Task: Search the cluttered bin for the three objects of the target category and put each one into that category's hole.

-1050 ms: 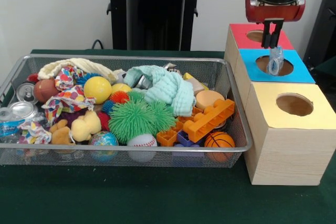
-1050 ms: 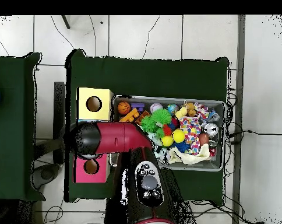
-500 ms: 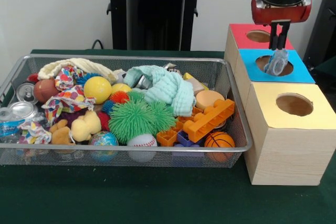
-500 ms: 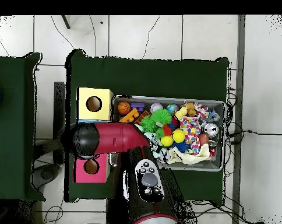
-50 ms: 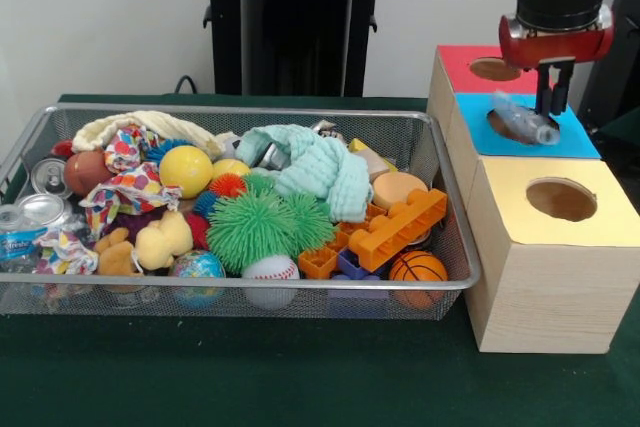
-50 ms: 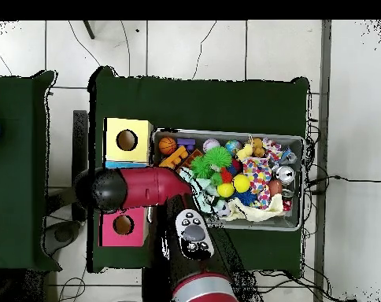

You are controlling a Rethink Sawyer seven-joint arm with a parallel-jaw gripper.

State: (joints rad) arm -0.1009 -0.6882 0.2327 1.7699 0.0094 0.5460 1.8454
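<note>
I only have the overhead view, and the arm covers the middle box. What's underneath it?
Observer: The front view shows a blue box with a round hole, between the red box and the yellow box.
Operator: Anything at that hole?
Observer: A clear plastic bottle lies on its side across it, not yet down inside.
Operator: And the end effector?
Observer: The end effector hangs right at the bottle's cap end. I cannot tell whether it grips.

bin left of box | bottle on box's middle hole
</note>
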